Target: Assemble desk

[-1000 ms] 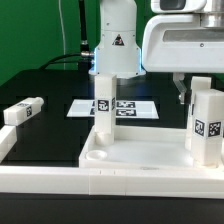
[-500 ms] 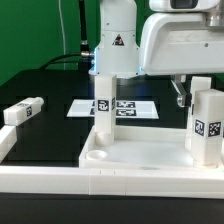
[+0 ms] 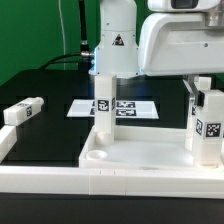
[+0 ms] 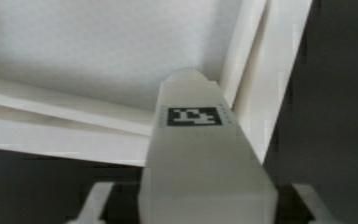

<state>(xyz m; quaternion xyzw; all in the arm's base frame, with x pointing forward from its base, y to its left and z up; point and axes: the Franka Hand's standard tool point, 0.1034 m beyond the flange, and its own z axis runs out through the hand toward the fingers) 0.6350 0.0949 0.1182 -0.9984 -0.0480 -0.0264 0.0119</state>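
Note:
The white desk tabletop (image 3: pixel 150 152) lies flat at the front of the exterior view. One tagged white leg (image 3: pixel 103 112) stands upright in its far left corner. A second leg (image 3: pixel 210 130) stands at the far right corner. My gripper (image 3: pixel 203 98) is lowered over the top of a third leg, at the near right corner. In the wrist view the leg (image 4: pixel 202 120) runs between my fingers (image 4: pixel 105 200), and the gripper (image 4: pixel 206 205) is closed on it. The fourth leg (image 3: pixel 22 110) lies loose at the exterior view's left.
The marker board (image 3: pixel 130 108) lies behind the tabletop. White border rails (image 3: pixel 40 180) run along the front and left of the work area. The arm's base (image 3: pixel 115 45) stands at the back centre.
My gripper has stayed at the top of the near right leg, closed on it and turned. That leg has turned; the other legs and tabletop have not moved.

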